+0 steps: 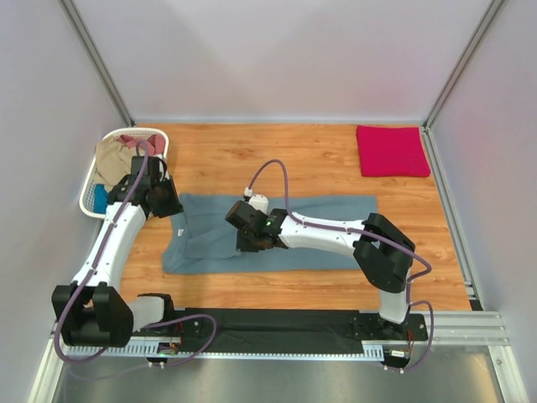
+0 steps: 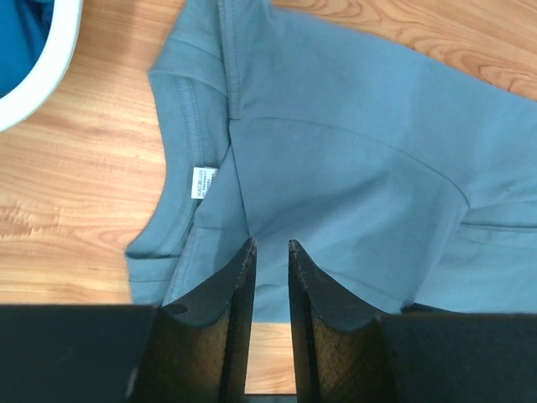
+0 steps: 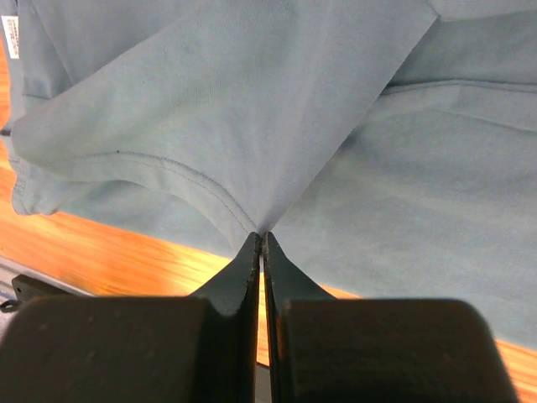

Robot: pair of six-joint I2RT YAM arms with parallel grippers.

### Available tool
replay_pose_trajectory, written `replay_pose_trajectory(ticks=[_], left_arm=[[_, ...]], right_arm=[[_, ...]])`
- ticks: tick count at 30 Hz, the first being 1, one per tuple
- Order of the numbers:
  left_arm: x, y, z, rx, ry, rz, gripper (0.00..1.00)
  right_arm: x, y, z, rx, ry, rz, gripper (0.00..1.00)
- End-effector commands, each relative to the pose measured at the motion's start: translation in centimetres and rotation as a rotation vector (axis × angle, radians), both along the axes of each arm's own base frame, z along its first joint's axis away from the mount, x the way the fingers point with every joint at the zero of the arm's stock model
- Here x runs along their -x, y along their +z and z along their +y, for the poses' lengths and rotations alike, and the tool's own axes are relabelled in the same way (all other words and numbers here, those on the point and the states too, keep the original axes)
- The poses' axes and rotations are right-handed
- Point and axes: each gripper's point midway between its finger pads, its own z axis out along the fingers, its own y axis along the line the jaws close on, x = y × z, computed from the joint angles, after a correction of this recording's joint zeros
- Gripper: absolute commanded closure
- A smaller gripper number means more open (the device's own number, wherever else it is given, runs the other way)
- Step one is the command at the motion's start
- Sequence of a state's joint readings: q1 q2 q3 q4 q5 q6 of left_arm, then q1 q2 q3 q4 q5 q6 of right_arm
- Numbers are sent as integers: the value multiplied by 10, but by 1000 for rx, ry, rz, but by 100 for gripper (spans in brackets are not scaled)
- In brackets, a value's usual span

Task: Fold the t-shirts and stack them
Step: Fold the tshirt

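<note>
A large slate grey-blue t-shirt (image 1: 336,206) lies spread across the middle of the wooden table. My right gripper (image 1: 246,243) is shut on its near hem, and the fabric (image 3: 252,101) rises in a peak into the fingertips of the right gripper (image 3: 263,235). My left gripper (image 1: 172,206) is at the shirt's left end by the collar. In the left wrist view the left gripper (image 2: 270,243) stands open by a narrow gap over the shirt (image 2: 352,151), nothing clamped. A crimson-pink t-shirt (image 1: 393,151) lies folded at the back right.
A white slatted laundry basket (image 1: 92,180) stands at the table's left edge, holding a tan shirt (image 1: 113,159), a dusty-pink one (image 1: 134,141) and a bright-blue one (image 1: 101,199). Its rim (image 2: 50,67) is close to the left gripper. White walls enclose the table.
</note>
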State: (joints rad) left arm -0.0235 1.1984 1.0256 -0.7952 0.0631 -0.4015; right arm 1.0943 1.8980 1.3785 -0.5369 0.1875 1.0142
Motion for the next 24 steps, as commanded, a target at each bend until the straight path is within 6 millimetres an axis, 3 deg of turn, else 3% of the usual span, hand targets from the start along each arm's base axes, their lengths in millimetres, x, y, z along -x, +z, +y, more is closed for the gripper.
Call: replay_pose_trajectory(ticks=[1,5,8,9,11,12,14,18,24], left_arm=[[-2,-1,7,-23,23,3,71],[0,-3,4,-8,18,34,71],[14,-8,-2,25,12,74,71],[21,-18,-5,44,11,96,72],[27,-26,-17,116,10,95,72],[33,-37,-35,211,-33,113,72],[41,-48,-43,274,-9,164,72],[53,-72,-33,241,89,200,72],[63,-82,-15,161,192,248,72]], right_arm=[[0,21,3,-78,21,-23,100],[-3,22,2,-102,23,-31,100],[-5,21,4,-98,36,-34,100],[-7,20,5,-96,39,-35,100],[-6,15,5,-94,44,-27,100],[-5,14,6,-101,48,-23,100],[-5,10,9,-116,60,-12,100],[0,-3,2,-93,68,23,100],[-1,-1,-10,-117,90,25,100]])
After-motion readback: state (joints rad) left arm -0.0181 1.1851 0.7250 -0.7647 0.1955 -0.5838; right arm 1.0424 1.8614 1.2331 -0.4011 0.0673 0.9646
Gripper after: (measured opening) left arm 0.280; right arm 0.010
